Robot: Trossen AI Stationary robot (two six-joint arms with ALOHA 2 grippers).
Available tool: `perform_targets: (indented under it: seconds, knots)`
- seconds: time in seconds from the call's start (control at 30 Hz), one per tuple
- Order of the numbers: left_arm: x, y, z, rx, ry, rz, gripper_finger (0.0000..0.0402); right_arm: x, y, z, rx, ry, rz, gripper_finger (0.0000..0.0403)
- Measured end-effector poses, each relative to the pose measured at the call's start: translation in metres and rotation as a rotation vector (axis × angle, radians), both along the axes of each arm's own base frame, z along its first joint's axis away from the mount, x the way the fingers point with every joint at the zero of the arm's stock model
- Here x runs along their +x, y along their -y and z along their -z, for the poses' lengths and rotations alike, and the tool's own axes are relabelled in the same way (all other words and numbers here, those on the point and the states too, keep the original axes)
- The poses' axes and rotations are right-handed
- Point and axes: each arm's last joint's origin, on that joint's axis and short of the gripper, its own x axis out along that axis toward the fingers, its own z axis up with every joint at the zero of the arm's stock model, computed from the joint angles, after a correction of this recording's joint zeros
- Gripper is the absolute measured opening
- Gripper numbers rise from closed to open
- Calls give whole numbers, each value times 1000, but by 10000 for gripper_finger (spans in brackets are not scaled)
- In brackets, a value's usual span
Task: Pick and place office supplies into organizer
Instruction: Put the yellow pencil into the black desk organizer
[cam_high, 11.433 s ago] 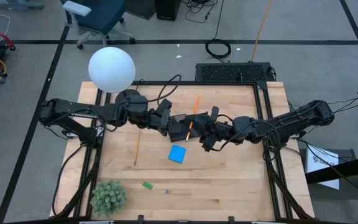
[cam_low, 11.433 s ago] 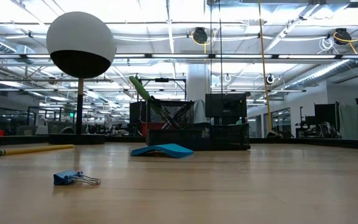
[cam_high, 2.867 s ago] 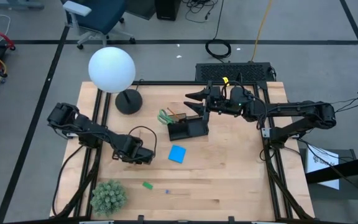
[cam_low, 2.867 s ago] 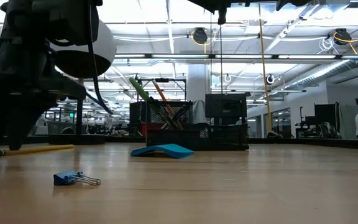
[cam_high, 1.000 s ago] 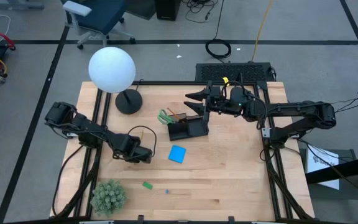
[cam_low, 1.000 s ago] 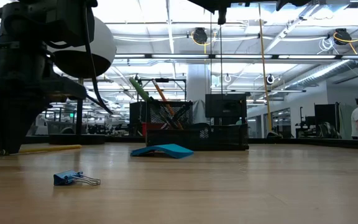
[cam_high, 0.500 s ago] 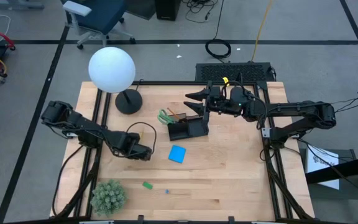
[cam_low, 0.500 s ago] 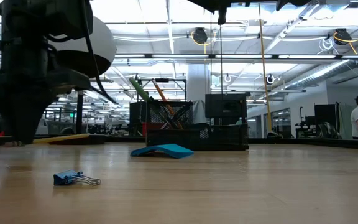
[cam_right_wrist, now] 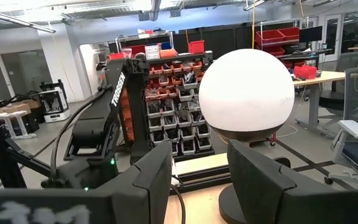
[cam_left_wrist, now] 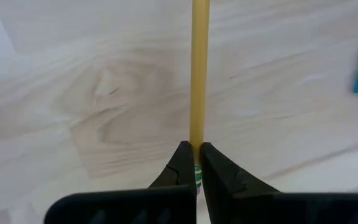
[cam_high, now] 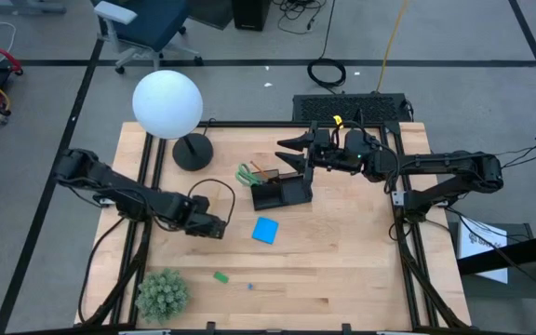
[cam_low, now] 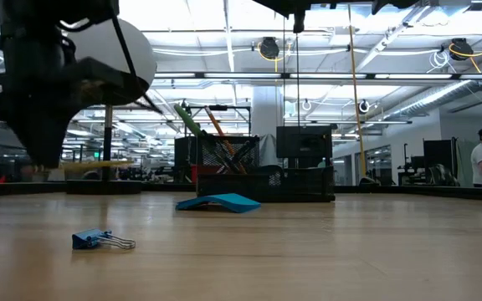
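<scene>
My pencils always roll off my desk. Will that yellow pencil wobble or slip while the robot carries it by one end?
Probably a little. The left gripper pinches the pencil only near its end, so the long free part may swing. It looks thin and light, so the shut fingers likely hold. It stays straight, so it seems stiff.

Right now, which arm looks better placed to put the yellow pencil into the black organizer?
The left. Its end effector is already shut on the yellow pencil, lifted off the table. The right end effector hovers empty and open behind the organizer.
</scene>
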Motion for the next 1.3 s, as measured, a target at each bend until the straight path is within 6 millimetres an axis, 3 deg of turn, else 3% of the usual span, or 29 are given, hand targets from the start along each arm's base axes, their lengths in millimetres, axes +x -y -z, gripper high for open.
perform_targets:
  seconds: [0.8,1.03,1.3]
  knots:
    - [-28,-13,-57,94,320,100,0,0,0,-2,27,21,-4,145]
    - [-35,-15,-75,60,456,124,0,0,0,-4,183,74,-25,146]
    - [-36,-15,-90,29,604,132,0,-1,0,-7,178,95,-23,143]
